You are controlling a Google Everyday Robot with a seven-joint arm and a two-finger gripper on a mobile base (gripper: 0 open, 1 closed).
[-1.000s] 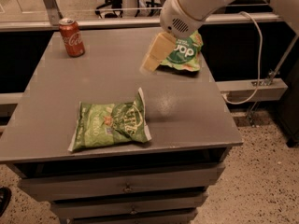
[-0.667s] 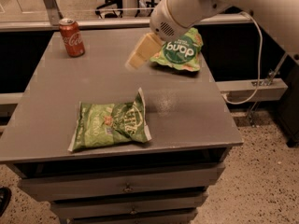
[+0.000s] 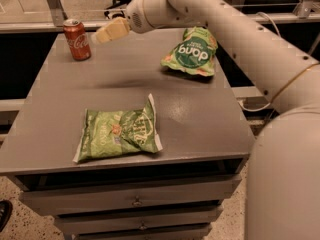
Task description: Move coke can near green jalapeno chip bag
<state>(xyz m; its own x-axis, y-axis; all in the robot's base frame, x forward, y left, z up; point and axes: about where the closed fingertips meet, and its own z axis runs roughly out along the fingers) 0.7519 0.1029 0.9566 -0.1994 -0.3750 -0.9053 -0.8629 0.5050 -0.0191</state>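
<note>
Grey and matte, the worktop (image 3: 200, 114) fills most of the camera view, standing on a cabinet with drawers (image 3: 135, 201) in its front face. Behind it runs a metal rail (image 3: 30, 26), and speckled floor (image 3: 15, 229) shows at the bottom left corner.

A white arm (image 3: 240, 39) reaches in from the right edge and stretches across the far side of the worktop. At its end is the tan hand (image 3: 100, 35), held above the surface near the far left corner and pointing left, tilted slightly downward. Whether the hand is apart or together cannot be told from this angle, and nothing is seen clamped in it. A soft shadow lies on the worktop below it, towards the camera.

The coke can (image 3: 77, 39) stands upright just to the left of the hand's tip, at about the same height. Whether the two touch cannot be told.

The green jalapeno chip bag (image 3: 117, 134) lies flat well apart from the hand, down towards the near edge of the worktop and a little to the right of the tip. Its white crimped end points right.

A darker green puffy bag (image 3: 192, 54) with white lettering sits to the right of the hand, near the far right side and beneath the arm. It is well apart from both the can and the flat bag.
</note>
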